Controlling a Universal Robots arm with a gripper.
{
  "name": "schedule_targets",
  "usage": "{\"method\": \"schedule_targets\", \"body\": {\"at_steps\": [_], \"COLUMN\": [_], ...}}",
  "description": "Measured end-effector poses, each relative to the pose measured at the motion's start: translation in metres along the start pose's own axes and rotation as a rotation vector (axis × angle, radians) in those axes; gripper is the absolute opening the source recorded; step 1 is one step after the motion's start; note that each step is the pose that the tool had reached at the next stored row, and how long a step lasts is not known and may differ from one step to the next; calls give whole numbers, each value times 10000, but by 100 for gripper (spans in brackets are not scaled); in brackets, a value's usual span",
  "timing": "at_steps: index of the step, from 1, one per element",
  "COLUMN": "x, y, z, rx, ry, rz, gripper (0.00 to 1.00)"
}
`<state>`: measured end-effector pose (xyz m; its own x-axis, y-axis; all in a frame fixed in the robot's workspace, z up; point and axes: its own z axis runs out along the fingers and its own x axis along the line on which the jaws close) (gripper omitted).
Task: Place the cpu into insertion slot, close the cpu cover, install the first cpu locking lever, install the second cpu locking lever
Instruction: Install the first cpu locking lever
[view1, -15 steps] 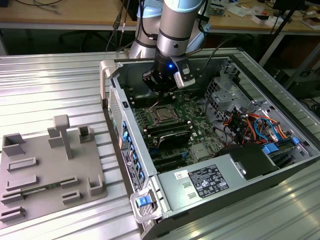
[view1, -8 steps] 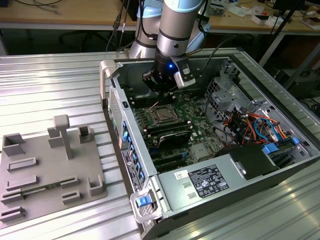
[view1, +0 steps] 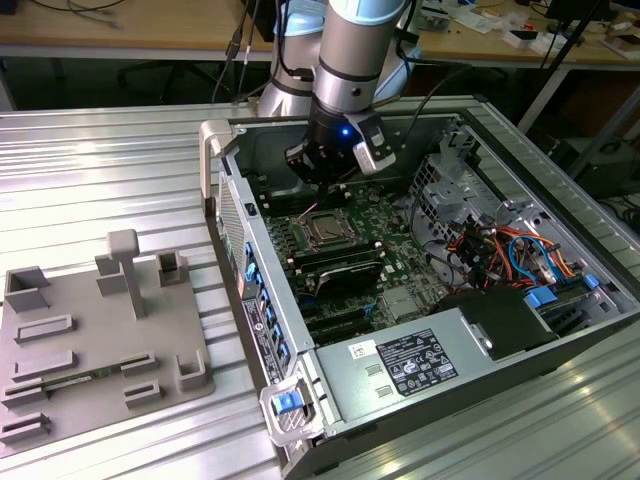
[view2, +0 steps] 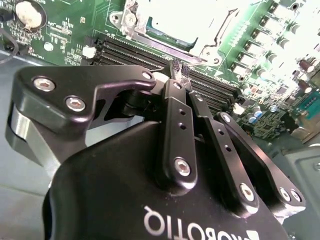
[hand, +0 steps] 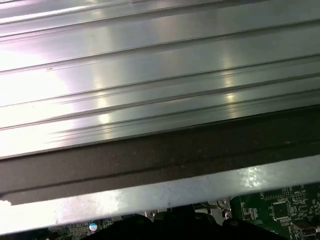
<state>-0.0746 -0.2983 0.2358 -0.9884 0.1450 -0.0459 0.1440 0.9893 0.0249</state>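
In the exterior view my gripper (view1: 325, 187) hangs inside the open computer case, just above the green board on the far side of the insertion slot (view1: 325, 229). The slot is a square socket with a silvery rim. A grey square, the cpu (view1: 327, 231), lies in its middle, and the cpu cover (view1: 309, 222) frames it and looks flat. In the second wrist view my gripper (view2: 179, 69) is shut, and I see nothing held between its tips. The black fingers (view2: 174, 67) stand over the long black memory slots (view2: 125, 52), close to the silvery cover's edge (view2: 150, 31).
The case's metal walls (view1: 262, 262) ring the board. A black cooler (view1: 340, 268) sits beside the socket, and bundled cables (view1: 505, 255) and a drive cage lie at the exterior view's right. A grey fixture tray (view1: 95, 340) rests on the ribbed table at the exterior view's left.
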Motion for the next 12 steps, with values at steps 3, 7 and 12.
{"method": "schedule_targets", "body": {"at_steps": [3, 7, 12], "x": [-1, 0, 0], "y": [1, 1, 0], "z": [-5, -7, -7], "rx": [-24, -51, -55], "ry": [6, 11, 14], "rz": [-488, -1055, -1166], "gripper": [11, 11, 11]}}
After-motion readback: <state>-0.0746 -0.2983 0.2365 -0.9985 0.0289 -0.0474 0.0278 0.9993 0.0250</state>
